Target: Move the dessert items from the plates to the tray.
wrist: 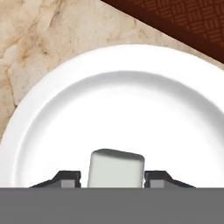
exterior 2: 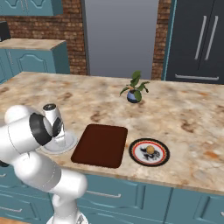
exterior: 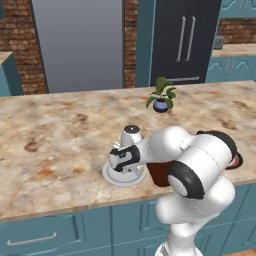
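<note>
We see a small potted plant [exterior: 162, 97] on the marbled counter [exterior: 60, 130], a dark fridge [exterior: 186, 40] behind.

- Two plates are counted: one grey [exterior 2: 61, 146], one rimmed [exterior 2: 149, 152].
- One tray [exterior 2: 100, 145] is counted.
- Two desserts are counted: cube [wrist: 115, 169], ball [exterior 2: 150, 149].
- One plant [exterior 2: 134, 89] is counted.

whitish cube [wrist: 116, 168] – pale grey plate [wrist: 113, 109] – reddish-brown crosshatched tray [wrist: 183, 22]
</note>
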